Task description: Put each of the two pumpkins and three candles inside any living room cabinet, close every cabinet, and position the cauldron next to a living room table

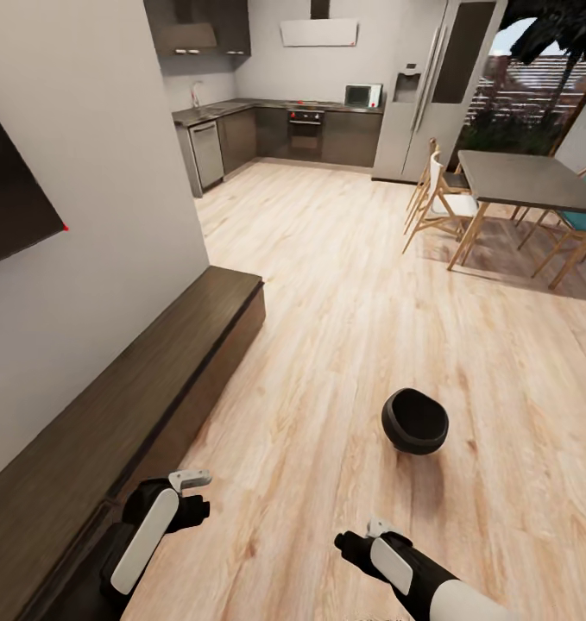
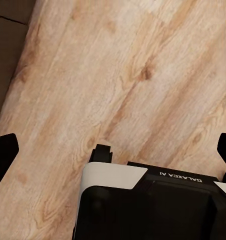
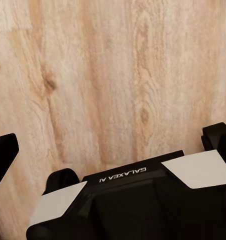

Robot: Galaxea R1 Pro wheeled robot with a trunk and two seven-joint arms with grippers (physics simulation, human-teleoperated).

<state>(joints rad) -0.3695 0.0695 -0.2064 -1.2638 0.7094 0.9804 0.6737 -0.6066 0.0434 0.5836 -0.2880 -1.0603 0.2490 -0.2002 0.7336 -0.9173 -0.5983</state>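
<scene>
While the long dark cabinet (image 1: 129,379) along the wall looks fully shut, the black cauldron (image 1: 415,420) sits on the wood floor (image 1: 327,285) well out from the cabinet, far from the dining table (image 1: 526,179); moving it seems left. Left gripper (image 1: 189,479) and right gripper (image 1: 377,526) hang empty, jaws apart.
</scene>
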